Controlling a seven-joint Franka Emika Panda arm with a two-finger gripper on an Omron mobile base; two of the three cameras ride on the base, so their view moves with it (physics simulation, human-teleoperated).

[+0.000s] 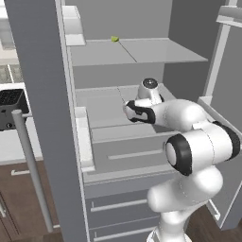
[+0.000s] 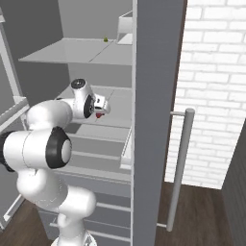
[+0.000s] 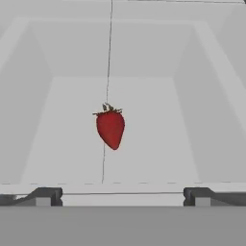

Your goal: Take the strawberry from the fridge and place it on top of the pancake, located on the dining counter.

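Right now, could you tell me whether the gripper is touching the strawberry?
Apart: in the hand view the strawberry lies ahead of the open gripper, bare shelf between.

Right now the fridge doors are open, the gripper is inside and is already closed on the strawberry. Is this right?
Not quite. The fridge is open and the gripper is inside, but its jaws are spread wide, with the strawberry lying free on the shelf ahead of them. The hand view shows it.
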